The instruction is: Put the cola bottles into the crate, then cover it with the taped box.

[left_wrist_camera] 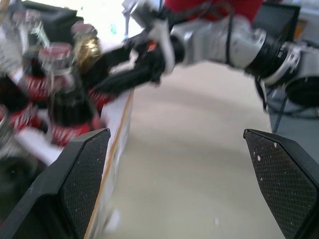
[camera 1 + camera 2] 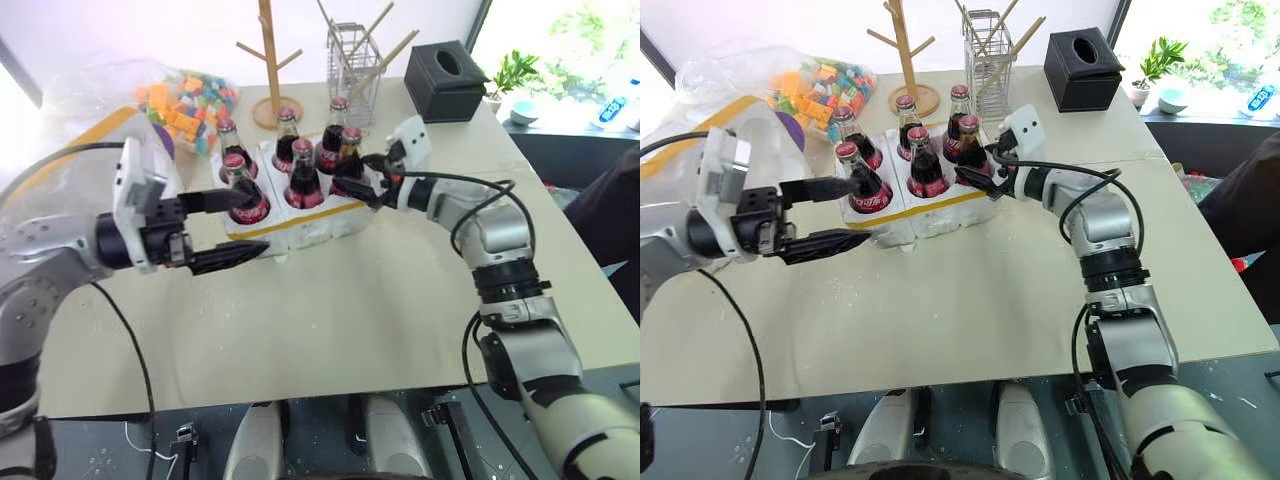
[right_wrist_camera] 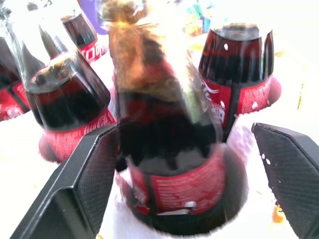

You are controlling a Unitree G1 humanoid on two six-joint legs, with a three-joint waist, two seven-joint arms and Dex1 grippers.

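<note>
While my right gripper (image 3: pixel 199 164) stands spread around a red-labelled cola bottle (image 3: pixel 167 144) in the crate (image 2: pixel 300 225), my left gripper (image 2: pixel 235 228) gapes wide; beige bench (image 2: pixel 380 300).

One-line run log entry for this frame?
bottles: six in crate | right gripper: jaws open around last bottle | left gripper: open, beside crate

Both head cams look down and forward over the tabletop (image 2: pixel 350 300), sharing the crate (image 2: pixel 300 225) of bottles (image 2: pixel 925 165). The right wrist cam sits super close on those bottles; the left wrist cam looks across at the right end effector (image 1: pixel 124 64).
</note>
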